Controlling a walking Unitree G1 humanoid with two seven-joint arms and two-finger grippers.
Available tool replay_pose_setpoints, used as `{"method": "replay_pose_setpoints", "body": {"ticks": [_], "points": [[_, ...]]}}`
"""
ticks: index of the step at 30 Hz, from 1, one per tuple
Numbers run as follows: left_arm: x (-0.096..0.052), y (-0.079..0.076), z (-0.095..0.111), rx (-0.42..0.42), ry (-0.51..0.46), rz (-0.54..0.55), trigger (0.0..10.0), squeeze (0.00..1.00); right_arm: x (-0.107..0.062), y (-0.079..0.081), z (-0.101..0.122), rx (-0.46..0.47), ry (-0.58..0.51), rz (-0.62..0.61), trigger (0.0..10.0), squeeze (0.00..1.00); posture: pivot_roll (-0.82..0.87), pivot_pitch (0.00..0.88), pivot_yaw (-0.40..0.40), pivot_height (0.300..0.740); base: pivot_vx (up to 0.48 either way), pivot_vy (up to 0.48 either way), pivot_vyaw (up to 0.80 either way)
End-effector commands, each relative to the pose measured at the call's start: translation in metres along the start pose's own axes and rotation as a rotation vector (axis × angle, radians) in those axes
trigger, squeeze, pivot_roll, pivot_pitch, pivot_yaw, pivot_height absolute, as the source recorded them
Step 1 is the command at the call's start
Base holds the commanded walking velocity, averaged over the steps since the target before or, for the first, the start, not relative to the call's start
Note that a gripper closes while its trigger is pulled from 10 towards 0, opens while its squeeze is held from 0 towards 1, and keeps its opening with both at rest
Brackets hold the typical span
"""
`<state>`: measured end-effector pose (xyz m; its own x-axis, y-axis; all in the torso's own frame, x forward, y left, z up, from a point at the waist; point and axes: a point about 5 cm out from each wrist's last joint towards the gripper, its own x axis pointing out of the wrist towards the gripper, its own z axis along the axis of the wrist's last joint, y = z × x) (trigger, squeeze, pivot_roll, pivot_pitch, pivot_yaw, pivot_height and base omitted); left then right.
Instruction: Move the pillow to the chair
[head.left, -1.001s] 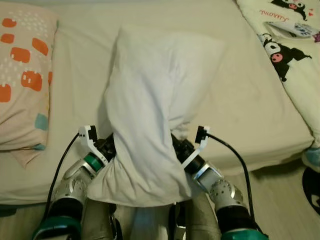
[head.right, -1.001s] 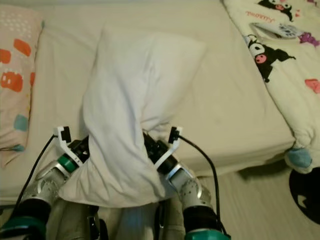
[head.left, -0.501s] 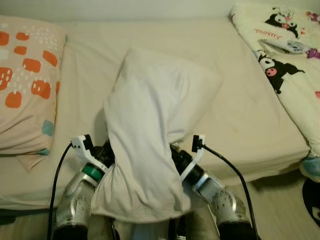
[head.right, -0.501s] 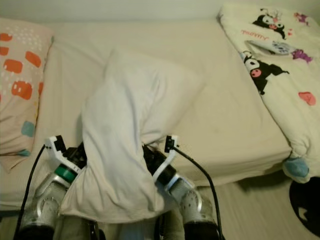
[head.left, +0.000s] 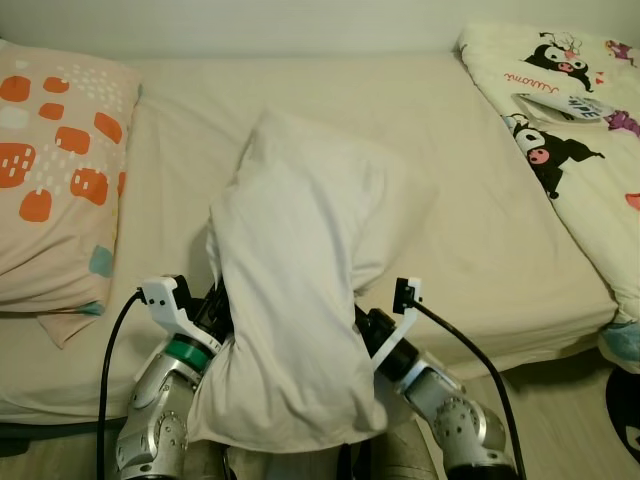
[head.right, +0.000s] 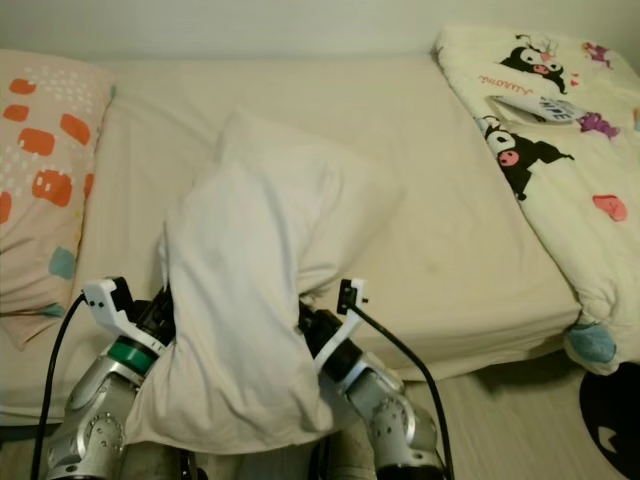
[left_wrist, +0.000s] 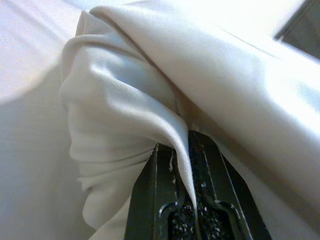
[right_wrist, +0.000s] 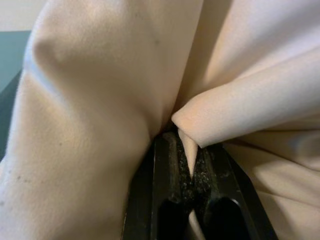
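At the centre of the frame, the white pillow (head.left: 300, 300) is hanging bunched over the near edge of the bed (head.left: 470, 230), its far end resting on the sheet. Low on its left, the left gripper (left_wrist: 186, 165) is pinching a fold of its fabric tight; low on its right, the right gripper (right_wrist: 189, 160) is clamping another fold. An orange-patterned pillow (head.left: 55, 180) is lying at upper left, a cartoon-print blanket (head.left: 580, 130) at upper right.
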<state>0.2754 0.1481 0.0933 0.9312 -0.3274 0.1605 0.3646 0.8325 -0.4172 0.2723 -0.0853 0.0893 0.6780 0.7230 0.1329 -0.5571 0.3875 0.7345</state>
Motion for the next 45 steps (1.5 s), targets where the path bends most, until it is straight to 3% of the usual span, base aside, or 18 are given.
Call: {"method": "replay_pose_setpoints", "body": {"ticks": [1,2,5,12,45], "points": [[0.011,-0.03,-0.012,0.026,0.042,-0.089,10.0,0.0,0.026,0.033,-0.022,0.025,0.05,0.149,3.9,0.0,0.06,0.022,0.001,0.59,0.0,0.0,0.0],[0.011,-0.03,-0.012,0.069,0.051,-0.068,10.0,0.0,0.027,0.033,-0.021,0.014,0.046,0.142,10.0,0.0,0.07,0.023,0.0,0.59,0.0,0.0,0.0],[0.011,-0.032,-0.009,0.131,0.041,-0.048,10.0,0.0,0.028,0.029,-0.022,-0.011,0.058,0.11,10.0,0.0,0.07,0.023,0.0,0.59,0.0,0.0,0.0],[0.011,-0.036,-0.005,0.184,0.024,-0.024,10.0,0.0,0.029,0.024,-0.019,-0.03,0.023,0.049,10.0,0.0,0.07,0.036,-0.005,0.6,0.0,0.0,0.0],[0.017,-0.036,0.006,0.245,-0.029,0.056,10.0,0.0,0.032,0.026,-0.015,-0.059,-0.014,0.011,10.0,0.0,0.07,0.042,0.011,0.72,0.0,0.0,0.0]]}}
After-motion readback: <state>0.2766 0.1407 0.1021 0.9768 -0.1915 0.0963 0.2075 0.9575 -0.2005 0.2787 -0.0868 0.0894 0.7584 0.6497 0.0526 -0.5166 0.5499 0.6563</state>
